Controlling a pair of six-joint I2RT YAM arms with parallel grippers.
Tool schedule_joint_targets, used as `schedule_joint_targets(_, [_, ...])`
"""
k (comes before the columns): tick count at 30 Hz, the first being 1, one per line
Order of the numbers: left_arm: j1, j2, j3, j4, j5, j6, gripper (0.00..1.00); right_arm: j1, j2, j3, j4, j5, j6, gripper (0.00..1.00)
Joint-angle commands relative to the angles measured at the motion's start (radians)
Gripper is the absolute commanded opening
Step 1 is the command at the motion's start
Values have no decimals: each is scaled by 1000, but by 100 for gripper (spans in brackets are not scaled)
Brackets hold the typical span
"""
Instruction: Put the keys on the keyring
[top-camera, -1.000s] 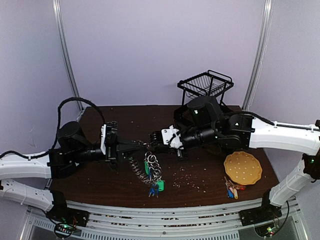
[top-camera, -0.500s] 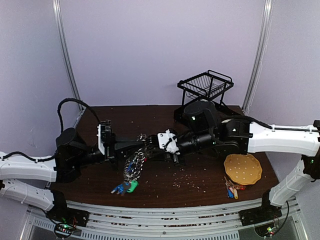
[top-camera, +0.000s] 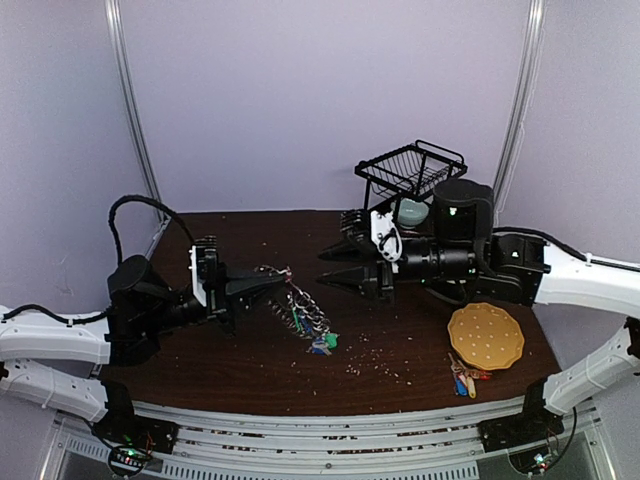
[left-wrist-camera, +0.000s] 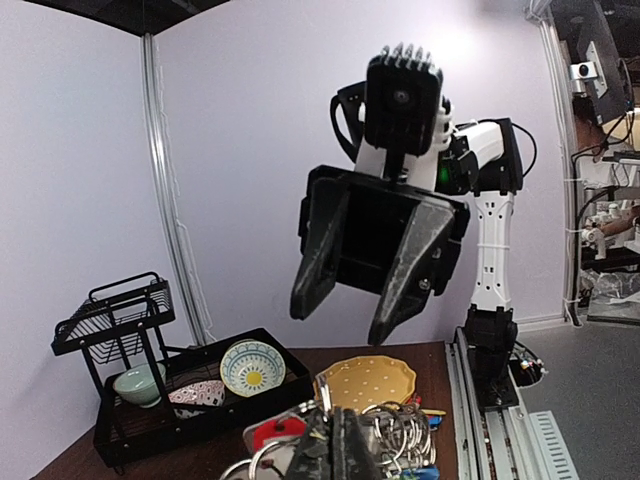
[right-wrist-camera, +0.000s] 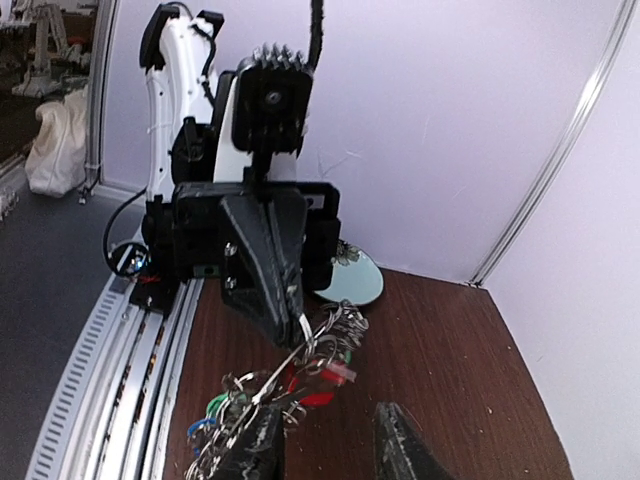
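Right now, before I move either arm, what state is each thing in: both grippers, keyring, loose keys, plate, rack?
left gripper: shut on the keyring, holding it up.
right gripper: open, empty, apart from the ring.
keyring: dangling from the left gripper.
yellow plate: lying flat, nothing on it.
loose keys: lying bunched beside the yellow plate.
wire rack: upright, bowl inside.

Two grippers are in view: the left gripper (top-camera: 280, 282) and the right gripper (top-camera: 326, 269). There is one keyring (top-camera: 303, 312); its keys (top-camera: 322, 342) are too tangled to count. One loose bunch of keys (top-camera: 463, 380) lies near right, beside one yellow plate (top-camera: 485, 336). One wire rack (top-camera: 410, 170) stands far right, holding three dishes: one green bowl (left-wrist-camera: 138, 384), one patterned plate (left-wrist-camera: 252, 367) and one pinkish dish (left-wrist-camera: 198, 396).
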Motion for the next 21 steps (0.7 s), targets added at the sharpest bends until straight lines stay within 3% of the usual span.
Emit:
schedule_joint_targets(1, [6,-29,11,71,-18,25,0,1,80,59,106,-51,174,28])
schedule_joint_targets(5, [5,-34,14,61,-18,32,0,0,140,109,88,-87,220,22])
schedule_joint_targets(21, [6,-40,19,31,-30,52,0,0,160,116,47,-209,184,16])
